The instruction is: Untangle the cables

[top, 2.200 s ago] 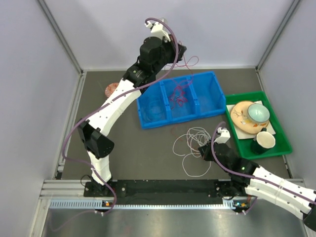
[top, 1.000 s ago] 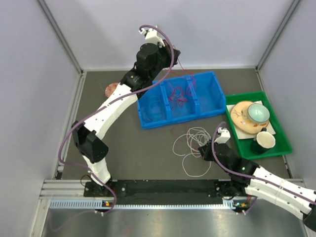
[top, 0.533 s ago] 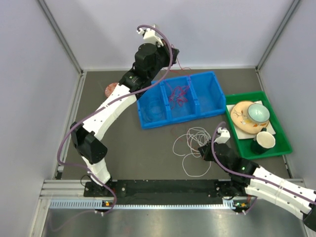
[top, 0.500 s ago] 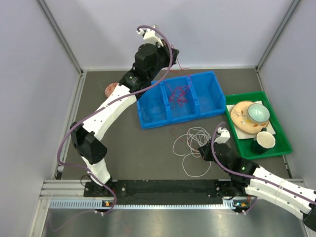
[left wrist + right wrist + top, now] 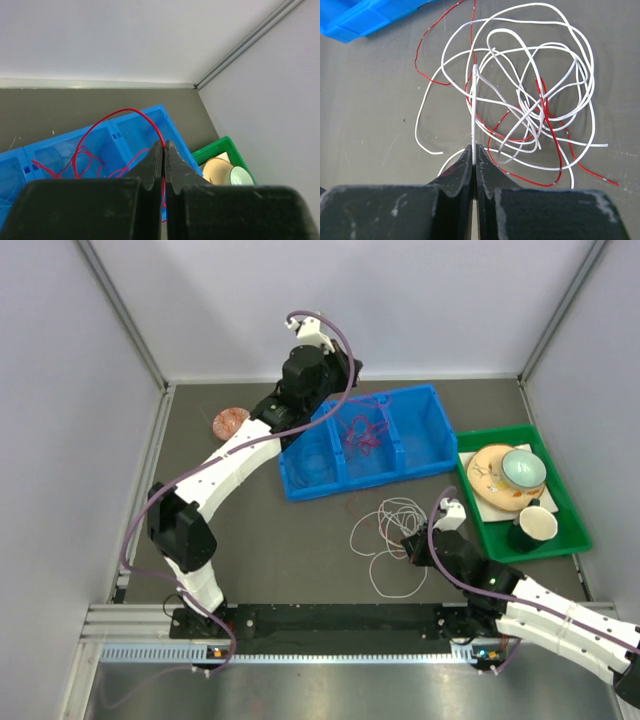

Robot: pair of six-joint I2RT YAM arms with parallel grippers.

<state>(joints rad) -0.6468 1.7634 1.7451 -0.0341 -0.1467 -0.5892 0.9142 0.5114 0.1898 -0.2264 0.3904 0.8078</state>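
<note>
surface (image 5: 280,550): dark grey-brown, matt, with faint pale scuffs
walls (image 5: 60,440): pale lilac-grey, plain
red cable (image 5: 127,109): bright red; its stretches on the surface carry short pale flecks
white cable (image 5: 473,100): white, greyer where shaded
bin (image 5: 298,490): strong blue, plain
tray (image 5: 545,547): green, plain
plate (image 5: 490,478): cream-peach with small dark specks
bowl (image 5: 523,468): pale mint inside
cup (image 5: 537,526): dark outside, cream inside
disc (image 5: 230,421): reddish pink, mottled
arms (image 5: 235,455): white shells, black joints
hoses (image 5: 135,530): dull purple
fingers (image 5: 455,180): black, the right pair flecked with pale scuffs
</note>
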